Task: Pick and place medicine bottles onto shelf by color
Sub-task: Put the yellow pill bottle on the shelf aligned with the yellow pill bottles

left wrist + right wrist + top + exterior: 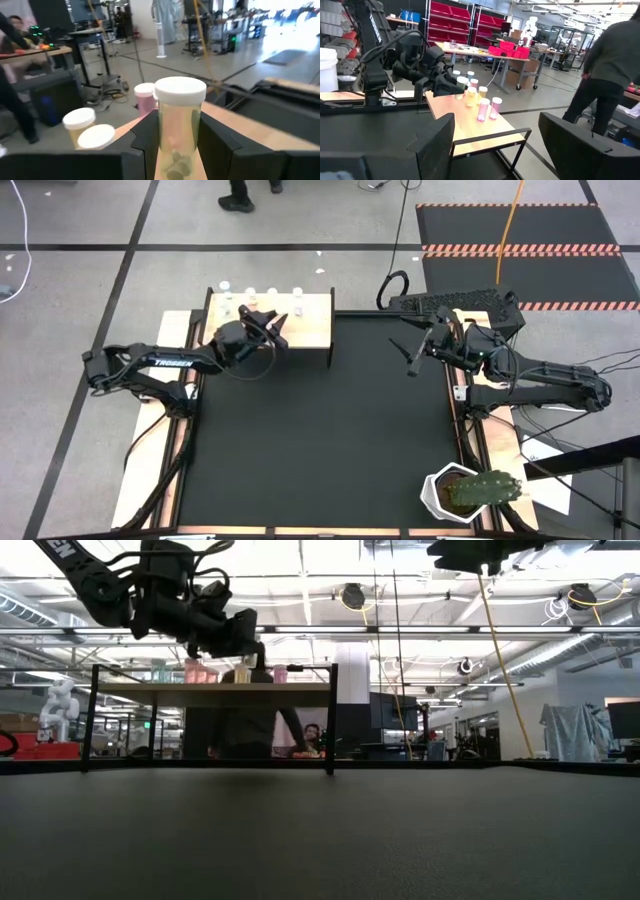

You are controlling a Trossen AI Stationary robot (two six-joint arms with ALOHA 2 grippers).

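The pale-wood shelf stands at the table's far left on dark legs. Several medicine bottles stand on it: yellow-tan ones and pink ones, all white-capped. My left gripper reaches level over the shelf top and is shut on a yellow-tan bottle with pills inside. The bottle's base is out of sight in the left wrist view, so I cannot tell whether it stands on the shelf. My right gripper hangs high at the table's far right, open, with nothing between its fingers. My left gripper pinches the bottle's body below the white cap, one finger on each side. The fingers come level from the table's left side. The bottle stands upright between them, cap up, among the other bottles on the shelf.
A white pot with a green cactus sits at the table's near right corner. A dark device lies behind the right arm. A person stands in the room beyond the shelf. The black mat stretches in front of the shelf.
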